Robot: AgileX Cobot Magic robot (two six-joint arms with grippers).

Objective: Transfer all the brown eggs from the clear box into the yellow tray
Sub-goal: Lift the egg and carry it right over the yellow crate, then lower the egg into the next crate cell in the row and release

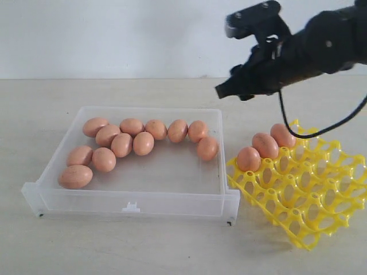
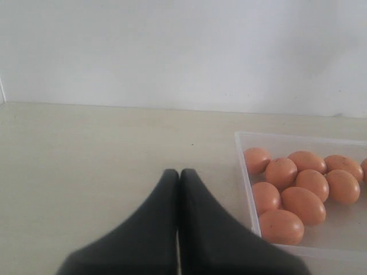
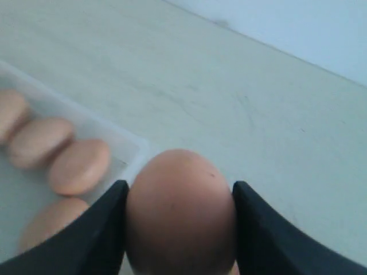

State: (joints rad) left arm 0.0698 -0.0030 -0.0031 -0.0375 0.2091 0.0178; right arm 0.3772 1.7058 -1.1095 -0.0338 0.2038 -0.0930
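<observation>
Pale bench below, the right gripper pinches one brown egg, best settled softly into an empty cup of the yellow tray; the left gripper sits closed.

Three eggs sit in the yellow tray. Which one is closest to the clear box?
The front egg of the row, in the yellow tray's corner cup beside the clear box; the other two sit farther back.
</observation>
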